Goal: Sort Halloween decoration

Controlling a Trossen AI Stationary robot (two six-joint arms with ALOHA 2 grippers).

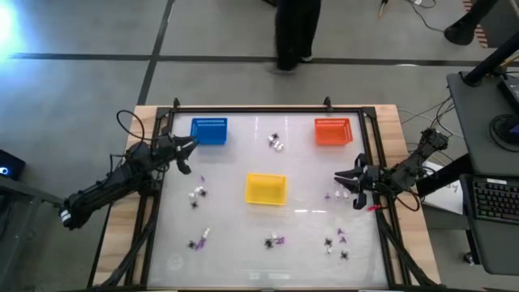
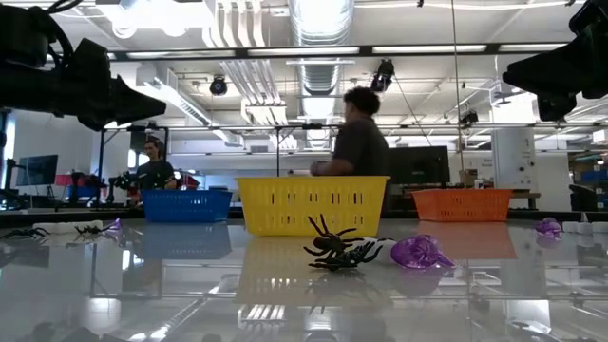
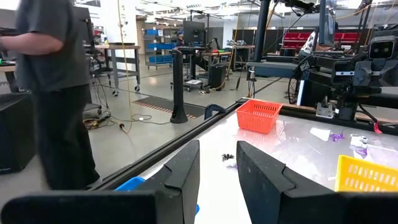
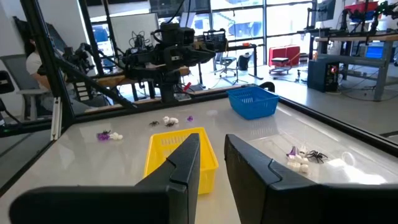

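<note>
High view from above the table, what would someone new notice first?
Three small square plastic baskets stand out on the pale table: a blue basket at the far left, an orange basket at the far right, a yellow basket in the middle. Tiny black, purple and white Halloween pieces lie scattered around them. The left gripper hangs beside the blue basket, the right gripper at the right side, both empty.

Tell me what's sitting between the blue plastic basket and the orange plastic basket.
In the high view, between the blue plastic basket and the orange plastic basket lies one small cluster of black and white toy pieces; the remaining tabletop is bare.
</note>
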